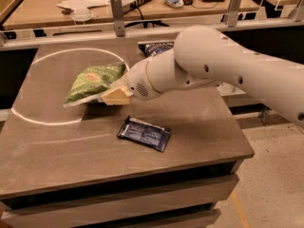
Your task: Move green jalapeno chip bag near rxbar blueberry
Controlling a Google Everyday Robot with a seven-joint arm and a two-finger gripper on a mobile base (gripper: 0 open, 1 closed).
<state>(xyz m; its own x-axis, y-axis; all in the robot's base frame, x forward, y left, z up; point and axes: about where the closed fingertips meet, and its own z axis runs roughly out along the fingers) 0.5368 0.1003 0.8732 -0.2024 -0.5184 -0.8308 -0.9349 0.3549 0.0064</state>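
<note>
The green jalapeno chip bag [92, 82] is light green with a small red-orange logo. It hangs lifted above the table's left middle, and its shadow falls on the wood below. My gripper [114, 95] is shut on the bag's right edge, its pale fingers [116, 97] clamping the bag. The rxbar blueberry [144, 133], a small flat dark blue wrapper, lies on the table in front and to the right of the bag, a short gap below my gripper.
A dark blue chip bag [156, 48] lies at the table's far edge, partly hidden behind my arm. The brown table [57, 151] has a white circle line on it. A cluttered desk [52, 8] with metal posts stands behind. Floor lies to the right.
</note>
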